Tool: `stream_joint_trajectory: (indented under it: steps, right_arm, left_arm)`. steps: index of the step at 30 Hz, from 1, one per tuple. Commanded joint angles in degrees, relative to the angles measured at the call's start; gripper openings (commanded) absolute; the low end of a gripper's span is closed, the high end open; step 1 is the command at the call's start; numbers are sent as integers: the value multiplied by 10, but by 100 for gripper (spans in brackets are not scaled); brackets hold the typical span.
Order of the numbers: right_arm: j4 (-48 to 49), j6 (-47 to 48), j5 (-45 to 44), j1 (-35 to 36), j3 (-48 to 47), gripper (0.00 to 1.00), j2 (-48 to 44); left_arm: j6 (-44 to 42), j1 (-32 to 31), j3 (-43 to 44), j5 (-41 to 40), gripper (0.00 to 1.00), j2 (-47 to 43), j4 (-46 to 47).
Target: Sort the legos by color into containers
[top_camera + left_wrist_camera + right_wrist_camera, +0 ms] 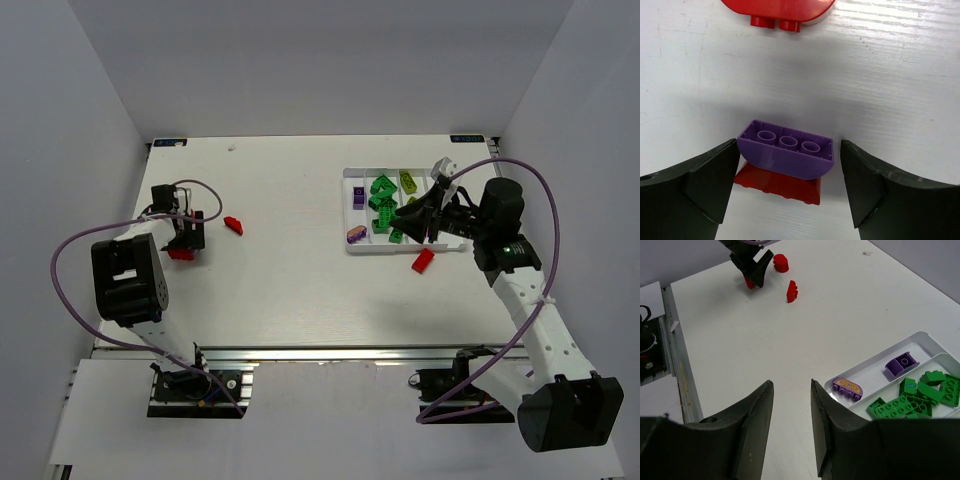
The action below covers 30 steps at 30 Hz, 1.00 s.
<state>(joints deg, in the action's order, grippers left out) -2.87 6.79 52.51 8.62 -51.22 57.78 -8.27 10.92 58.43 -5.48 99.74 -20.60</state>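
Note:
An upside-down purple lego (785,155) rests on a flat red lego (780,186) on the table. My left gripper (789,149) straddles the purple one with its jaws open, and a gap shows at the right finger (875,190). Another red lego (777,10) lies just beyond. A further red lego (233,225) lies to the right of the left gripper (184,240). The white tray (352,250) holds purple legos (847,387) in its left container, green legos (910,400) in the one beside it, and a yellow-green lego (408,182). My right gripper (791,385) hovers open and empty above the tray.
A red lego (423,261) lies on the table just in front of the tray. The right arm (500,230) covers the tray's right side. Grey walls close in the table on the left, far and right sides.

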Motion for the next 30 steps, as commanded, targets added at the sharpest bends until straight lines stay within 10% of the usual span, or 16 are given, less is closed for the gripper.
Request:
stream_joint_trajectory:
  steps: [1,21,30]
  right_arm:
    - [23,-10,18,-6,-6,42,-12]
    - [40,-18,28,-12,-4,42,-20]
    - [42,-20,30,-13,-4,42,-19]
  left_arm:
    - [-1,-12,-9,-4,91,-22,-24]
    - [4,-33,-13,-26,78,-17,-39]
    - [41,-33,-11,11,44,-50,-37]
